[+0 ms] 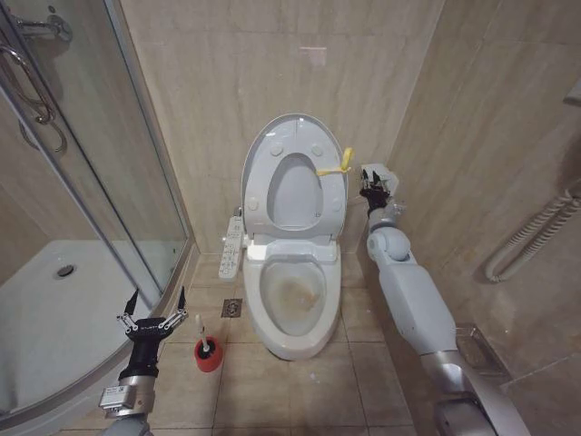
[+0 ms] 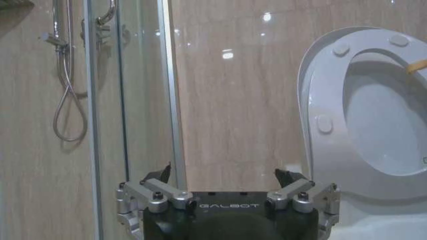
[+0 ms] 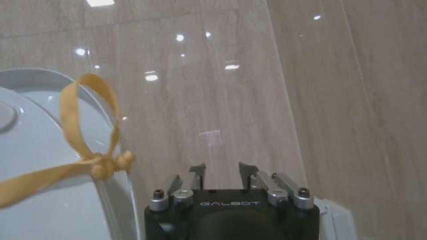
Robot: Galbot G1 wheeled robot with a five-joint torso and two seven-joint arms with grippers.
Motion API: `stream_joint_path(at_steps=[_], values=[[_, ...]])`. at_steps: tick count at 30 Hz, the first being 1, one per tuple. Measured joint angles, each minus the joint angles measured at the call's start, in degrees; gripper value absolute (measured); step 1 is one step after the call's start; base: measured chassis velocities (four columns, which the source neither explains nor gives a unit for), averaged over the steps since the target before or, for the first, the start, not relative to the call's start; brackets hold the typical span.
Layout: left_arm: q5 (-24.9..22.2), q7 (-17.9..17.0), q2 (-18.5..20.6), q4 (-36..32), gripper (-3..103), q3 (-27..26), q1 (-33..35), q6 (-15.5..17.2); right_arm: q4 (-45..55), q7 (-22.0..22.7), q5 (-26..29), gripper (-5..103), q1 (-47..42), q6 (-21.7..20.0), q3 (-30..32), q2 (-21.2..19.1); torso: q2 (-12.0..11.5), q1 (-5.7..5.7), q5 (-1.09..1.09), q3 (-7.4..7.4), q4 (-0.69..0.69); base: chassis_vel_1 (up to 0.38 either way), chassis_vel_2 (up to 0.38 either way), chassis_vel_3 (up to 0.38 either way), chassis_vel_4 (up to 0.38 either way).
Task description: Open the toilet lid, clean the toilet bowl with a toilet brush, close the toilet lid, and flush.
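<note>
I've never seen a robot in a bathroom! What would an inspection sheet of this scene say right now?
Surface: beige tiled floor, floor drain.
Job's things: toilet lid and seat raised; toilet bowl stained; toilet brush in red holder.
Clutter: yellow ribbon tied on lid edge.
Grippers: left end effector open, above the floor near the brush; right end effector open slightly, beside the ribbon.
Cables: coiled cord on the right wall.
Surroundings: glass shower enclosure, control panel, wall rail.

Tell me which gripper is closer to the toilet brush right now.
The left gripper, open, low by the shower glass, just beside the toilet brush in its red cup. The right gripper is up beside the raised toilet lid.
</note>
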Motion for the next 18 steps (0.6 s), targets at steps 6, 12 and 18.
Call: stream_joint_path(at_steps=[6,12,18], values=[[0.0,0.0,0.0,0.0,100,0.0,0.0,0.0,0.7,-0.1,0.1,56,-1.3,-0.1,-0.2,-0.6,0.0,0.0,-0.01,0.0,0.05,0.0,0.0,0.0,0.0],[0.0,0.0,0.0,0.0,100,0.0,0.0,0.0,1.4,-0.1,0.1,83,-2.7,0.1,-0.3,-1.3,0.0,0.0,-0.01,0.0,0.06,0.0,0.0,0.0,0.0],[0.0,0.0,0.0,0.0,100,0.0,0.0,0.0,5.2,1.1,1.2,83,-6.6,-0.3,-0.1,-3.2,0.0,0.0,-0.01,0.0,0.05,0.0,0.0,0.0,0.0]])
